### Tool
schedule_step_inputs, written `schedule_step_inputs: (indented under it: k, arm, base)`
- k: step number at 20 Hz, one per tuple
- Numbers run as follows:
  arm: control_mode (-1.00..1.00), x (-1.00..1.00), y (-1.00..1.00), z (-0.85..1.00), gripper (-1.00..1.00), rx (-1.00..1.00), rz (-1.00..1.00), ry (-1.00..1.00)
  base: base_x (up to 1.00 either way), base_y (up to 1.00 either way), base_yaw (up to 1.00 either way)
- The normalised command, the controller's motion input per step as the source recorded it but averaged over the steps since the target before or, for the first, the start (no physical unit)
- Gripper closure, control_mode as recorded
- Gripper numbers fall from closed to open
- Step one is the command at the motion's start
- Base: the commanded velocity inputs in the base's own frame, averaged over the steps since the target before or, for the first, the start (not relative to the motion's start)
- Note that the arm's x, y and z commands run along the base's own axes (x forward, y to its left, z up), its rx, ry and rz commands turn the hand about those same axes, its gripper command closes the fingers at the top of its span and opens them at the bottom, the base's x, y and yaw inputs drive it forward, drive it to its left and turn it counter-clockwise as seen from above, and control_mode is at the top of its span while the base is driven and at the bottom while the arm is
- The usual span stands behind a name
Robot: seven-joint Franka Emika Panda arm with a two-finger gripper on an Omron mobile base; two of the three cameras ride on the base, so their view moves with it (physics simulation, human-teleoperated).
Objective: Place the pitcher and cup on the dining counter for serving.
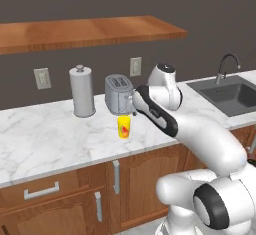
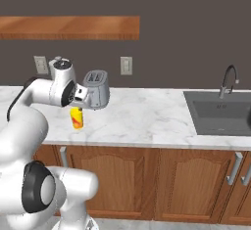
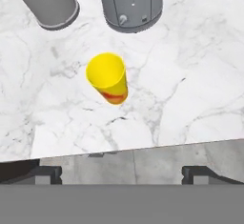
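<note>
End effector (image 3: pixel 122 174) released, dark fingertips (image 3: pixel 45 174) spread wide apart at the bottom of the hand view, nothing between them. Poised above the front edge of the marble surface (image 3: pixel 190 89), looking down on the cup (image 3: pixel 108 76). In the base views, hand mostly hidden behind the arm's wrist, close above the cup.

Cup: small yellow tumbler with a red-orange mark, upright on the white grey-veined marble surface (image 1: pixel 45 134), near its front edge, apart from the fingertips. Seen from the left base view (image 1: pixel 124 127) just in front of the toaster (image 1: pixel 119 94); from the right base view (image 2: pixel 77 118) below the wrist and beside the toaster (image 2: pixel 97 89).

Grey toaster standing behind the cup, not touching it. Tall grey metal canister (image 1: pixel 82 91) left of the toaster, set back from the cup; base of it showing at the top left of the hand view (image 3: pixel 47 1).

Farther right along the same surface, dark sink (image 1: pixel 227 95) with a curved faucet (image 1: pixel 227 66). Wooden shelf (image 1: pixel 85 31) on the wall above, wall outlets (image 1: pixel 42 78) below it, brown wood cabinets (image 1: pixel 140 184) under the surface.
</note>
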Motion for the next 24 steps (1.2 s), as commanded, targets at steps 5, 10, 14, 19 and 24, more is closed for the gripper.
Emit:
schedule_step_inputs:
  k: [5,10,14,19,24]
  arm:
    - [-1.00,0.47,0.00,-0.04,-1.00,0.00,-0.02,0.12]
    - [-1.00,0.33,0.00,-0.13,-1.00,0.00,-0.01,0.13]
    - [-1.00,0.13,0.00,-0.41,-1.00,0.00,-0.02,0.06]
    - [-1.00,0.21,0.01,-0.41,-1.00,0.00,-0.02,0.04]
    - [-1.00,0.21,0.13,-0.44,-1.00,0.00,-0.01,0.04]
  base:
    - [0.00,0.00,0.00]
    - [0.00,0.00,0.00]
    - [0.00,0.00,0.00]
    - [0.00,0.00,0.00]
    - [0.00,0.00,0.00]
